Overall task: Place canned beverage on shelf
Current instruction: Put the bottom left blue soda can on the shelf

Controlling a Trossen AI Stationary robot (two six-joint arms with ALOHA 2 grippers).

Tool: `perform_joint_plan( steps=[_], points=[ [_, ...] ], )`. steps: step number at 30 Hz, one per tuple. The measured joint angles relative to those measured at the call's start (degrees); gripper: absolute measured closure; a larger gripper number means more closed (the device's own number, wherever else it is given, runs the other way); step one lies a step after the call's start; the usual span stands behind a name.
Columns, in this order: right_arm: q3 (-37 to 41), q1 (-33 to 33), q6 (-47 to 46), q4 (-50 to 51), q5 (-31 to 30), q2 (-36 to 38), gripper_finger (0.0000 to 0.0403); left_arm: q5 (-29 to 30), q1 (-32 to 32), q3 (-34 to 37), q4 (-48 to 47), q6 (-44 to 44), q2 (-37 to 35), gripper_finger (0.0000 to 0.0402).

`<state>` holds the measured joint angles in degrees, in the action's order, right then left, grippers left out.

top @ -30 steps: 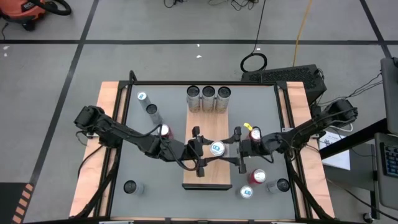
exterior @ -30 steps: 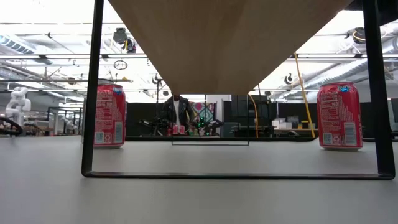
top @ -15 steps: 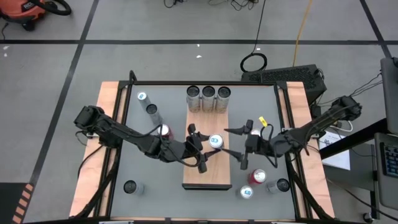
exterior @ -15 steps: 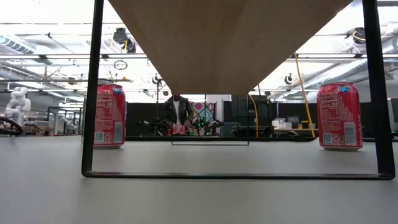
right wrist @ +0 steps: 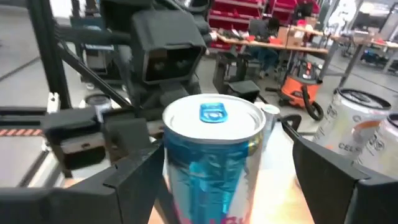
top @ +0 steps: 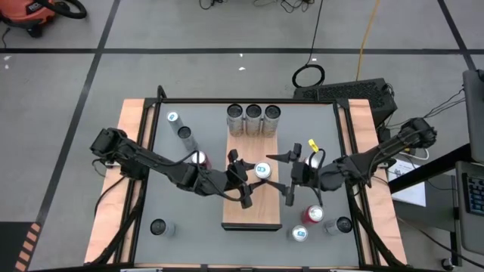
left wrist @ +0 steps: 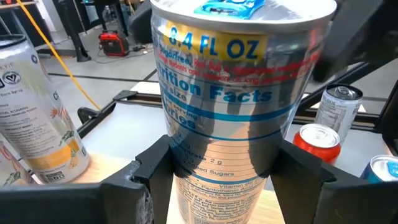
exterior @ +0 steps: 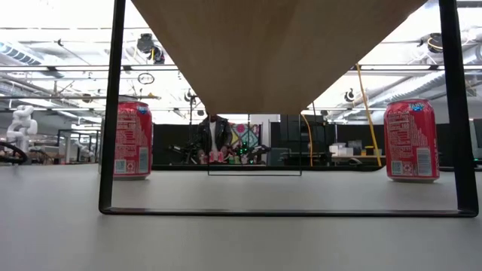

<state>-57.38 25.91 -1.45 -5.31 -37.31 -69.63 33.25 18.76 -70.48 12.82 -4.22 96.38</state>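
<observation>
A silver can with blue print and a blue tab (top: 262, 171) is over the middle of the light-brown shelf board (top: 252, 215). My left gripper (top: 249, 180) reaches in from the table's left and is shut on the can (left wrist: 242, 93). My right gripper (top: 286, 179) hangs open just right of the can. In the right wrist view its fingers (right wrist: 134, 177) stand wide on either side of the can (right wrist: 211, 143) without touching it. Three silver cans (top: 253, 115) stand in a row on the shelf's far end. The low view shows the shelf's underside (exterior: 279, 53), its dark frame and two red cans on the tabletop. My left gripper pinches the can's side wall (left wrist: 186, 158) between its two fingers (left wrist: 152, 171), on the lower half of the can. The fingers come in about level from the table's left. The can stands upright in the hold; the gripper hides its bottom, so I cannot tell whether it rests on the shelf.
Loose cans stand on the grey tabletop: a blue-topped one (top: 172, 118), a grey one (top: 186, 136) and a red one (top: 200, 159) at the left, a dark one (top: 157, 227) near left, and a red one (top: 314, 214) with two more (top: 299, 233) near right. The shelf's dark frame legs (exterior: 113, 113) rise from the table.
My right gripper has risen. My left gripper has turned a little, and the can's top has shifted slightly toward the far edge, still over the shelf.
</observation>
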Motion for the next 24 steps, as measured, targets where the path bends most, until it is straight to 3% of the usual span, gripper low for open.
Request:
perform_joint_plan(
  steps=[11, 24],
  points=[
    [-0.2, -0.9, 0.5, 0.0, 1.9, -0.4, 0.0116, 0.0, 0.0, 0.0, -0.3, 0.0, 0.0, 0.0193],
    [-0.2, -3.0, 2.6, 0.0, 6.2, -0.8, 0.0239, 0.7, -0.1, 0.0, -1.2, -0.2, 0.0, 0.0182]
  ],
)
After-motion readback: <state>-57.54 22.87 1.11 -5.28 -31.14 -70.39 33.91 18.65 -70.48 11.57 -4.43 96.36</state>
